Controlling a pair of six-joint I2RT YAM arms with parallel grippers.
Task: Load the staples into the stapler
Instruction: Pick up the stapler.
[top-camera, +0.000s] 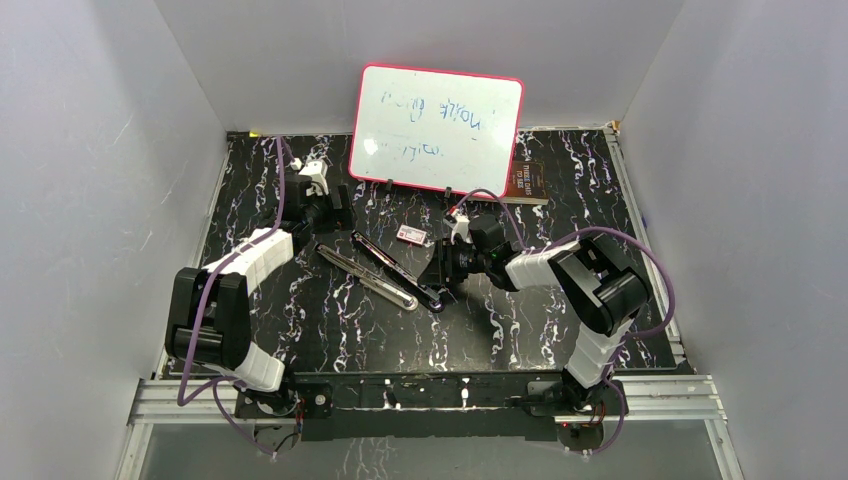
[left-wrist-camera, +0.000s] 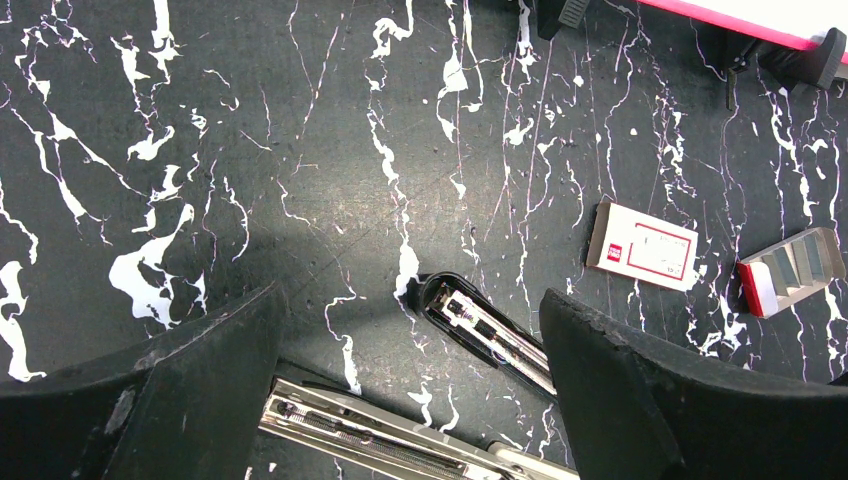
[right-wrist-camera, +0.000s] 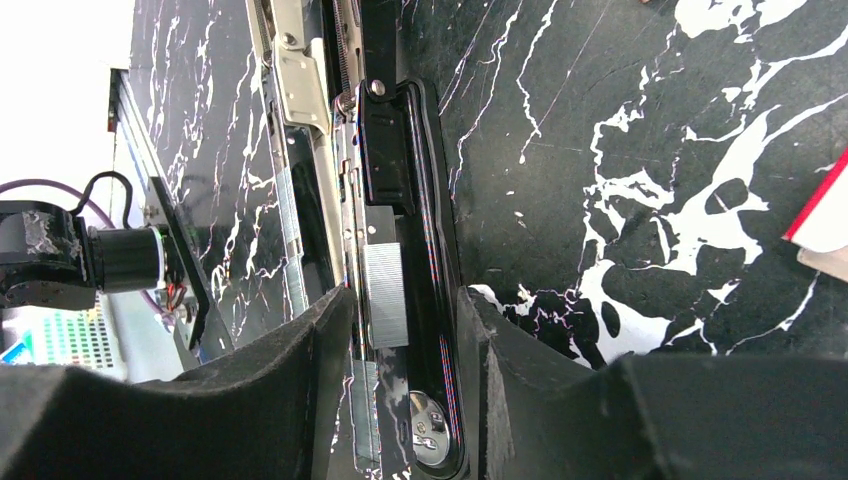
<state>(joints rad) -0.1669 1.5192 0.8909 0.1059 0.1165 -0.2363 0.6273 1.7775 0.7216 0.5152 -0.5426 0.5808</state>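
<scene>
Seating step, I judge: a short silvery ribbed strip of staples (right-wrist-camera: 385, 295) lies in the rail of the slim black hinged stapler (top-camera: 397, 271), which is splayed open. My right gripper (right-wrist-camera: 405, 305) straddles that half; whether it grips, I cannot tell. The left gripper (left-wrist-camera: 410, 330) hovers with its jaws spread wide. Next, closing the stapler needs care.

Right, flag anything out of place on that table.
Two staplers lie hinged wide open, side by side. A red tray lies apart from the small white box, seemingly slid out of it. Nothing looks spilled or damaged.
</scene>
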